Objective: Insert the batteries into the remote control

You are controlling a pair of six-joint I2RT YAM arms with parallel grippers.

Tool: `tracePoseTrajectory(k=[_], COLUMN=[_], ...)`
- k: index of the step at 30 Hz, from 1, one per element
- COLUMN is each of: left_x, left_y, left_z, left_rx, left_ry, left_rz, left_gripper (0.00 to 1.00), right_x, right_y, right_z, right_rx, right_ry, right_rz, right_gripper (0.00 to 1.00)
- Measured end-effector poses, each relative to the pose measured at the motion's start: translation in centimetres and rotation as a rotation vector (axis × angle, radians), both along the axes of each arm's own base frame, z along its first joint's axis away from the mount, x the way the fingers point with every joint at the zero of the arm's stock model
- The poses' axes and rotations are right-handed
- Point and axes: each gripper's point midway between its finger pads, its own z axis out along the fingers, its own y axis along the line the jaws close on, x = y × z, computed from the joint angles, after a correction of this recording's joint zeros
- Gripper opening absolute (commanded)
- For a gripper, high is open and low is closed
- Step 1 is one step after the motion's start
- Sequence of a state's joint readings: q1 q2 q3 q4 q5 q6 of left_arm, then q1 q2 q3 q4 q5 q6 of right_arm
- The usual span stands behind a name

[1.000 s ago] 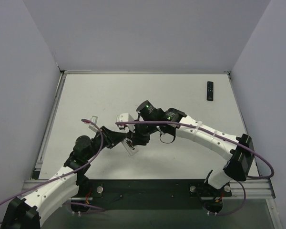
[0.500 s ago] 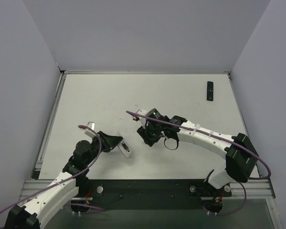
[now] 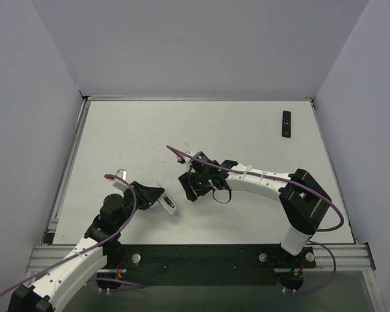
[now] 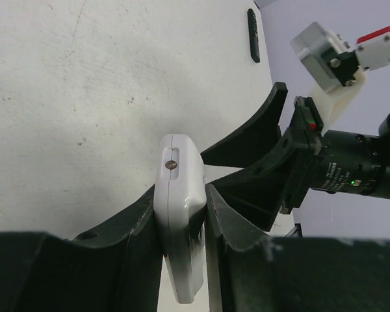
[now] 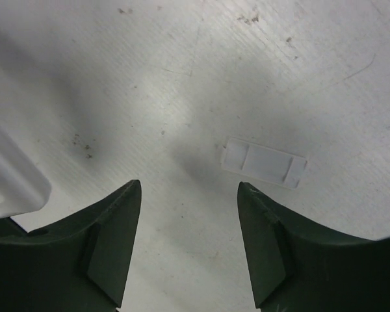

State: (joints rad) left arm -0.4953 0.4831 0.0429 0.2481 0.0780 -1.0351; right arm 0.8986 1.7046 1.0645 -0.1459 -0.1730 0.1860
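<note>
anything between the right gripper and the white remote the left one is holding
Only bare, stained table, seen in the right wrist view, lies between the open right gripper and the corner of the white remote.

The desk (image 3: 130, 136) is off-white, flecked with small dark specks and faint scratches. The left pincer (image 4: 181, 195) is matt black around a glossy white remote (image 4: 177, 227) with a brownish dot on its end. The right pincer (image 5: 188, 188) is dark greenish-black. A pale grey-white cover plate (image 5: 264, 162) nearly matches the desk. At the far right lies a black remote (image 3: 286, 123). The walls (image 3: 201, 45) are lilac-grey.
</note>
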Motion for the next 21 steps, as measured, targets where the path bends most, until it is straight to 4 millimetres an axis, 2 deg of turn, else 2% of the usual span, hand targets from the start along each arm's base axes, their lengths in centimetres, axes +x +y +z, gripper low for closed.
tracePoseTrajectory(k=[3,6,11,16,21], left_x=[0.1,0.1,0.1,0.1,0.2], left_y=[0.1,0.1,0.1,0.0,-0.1], left_z=[-0.3,-0.6,-0.7,-0.5,0.0], left_rx=[0.006,0.011,0.007,-0.011,-0.037], left_ry=[0.01,0.02,0.026,0.032,0.029], left_rz=[0.005,0.007,0.009,0.012,0.016], left_gripper=[0.0,0.0,0.0,0.0,0.0], right_x=[-0.4,-1.2,-2.5,-4.2,-4.9], right_y=[1.4,2.4,5.1,7.5,9.1], right_z=[1.2,2.9,6.2,6.6,5.6], right_rx=[0.095,0.189,0.331,0.37,0.355], right_ry=[0.009,0.011,-0.002,0.025,0.044], right_rz=[-0.007,0.001,0.059,0.128,0.165], right_gripper=[0.78,0.84,0.85,0.86,0.86])
